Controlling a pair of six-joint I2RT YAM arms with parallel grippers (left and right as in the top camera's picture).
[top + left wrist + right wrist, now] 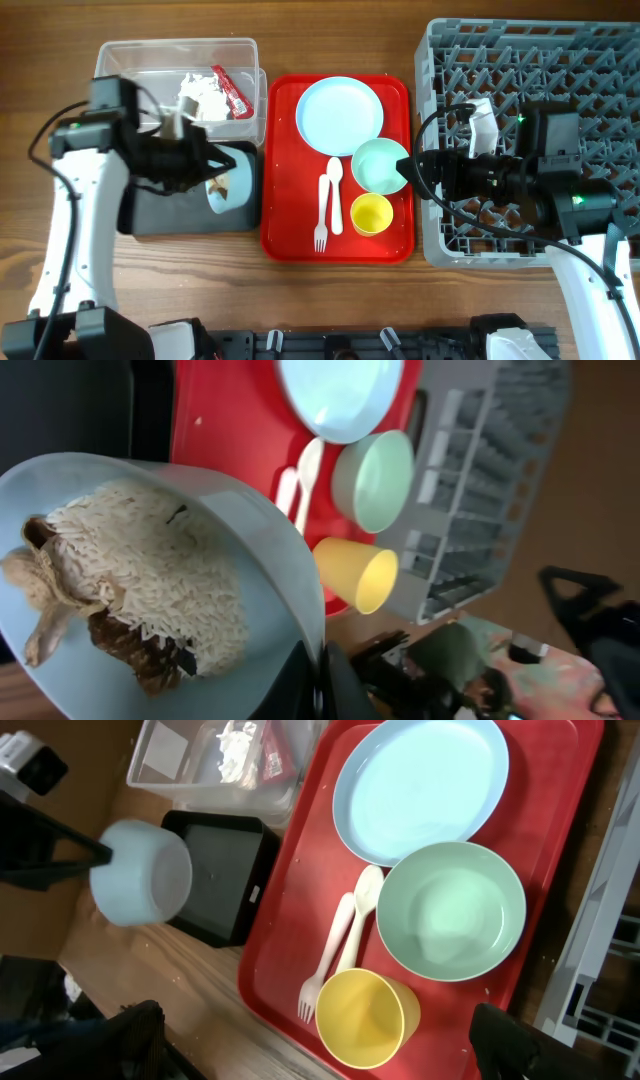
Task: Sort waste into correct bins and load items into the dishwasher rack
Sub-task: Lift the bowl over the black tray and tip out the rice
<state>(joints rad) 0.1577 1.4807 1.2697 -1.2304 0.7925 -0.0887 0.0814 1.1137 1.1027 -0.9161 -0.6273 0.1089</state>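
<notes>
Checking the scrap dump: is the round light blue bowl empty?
Not empty: the tipped round light blue bowl holds white rice and brown food scraps.

Left claw [212, 170] clamped shut, arm bent inward; right claw [412, 172] spread wide.

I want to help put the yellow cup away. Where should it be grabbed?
Pinch the yellow cup by its rim, gripping inside and outside the wall, and come straight down from above. It stands upright with its mouth open, and the spoon and mint bowl crowd its sides.
</notes>
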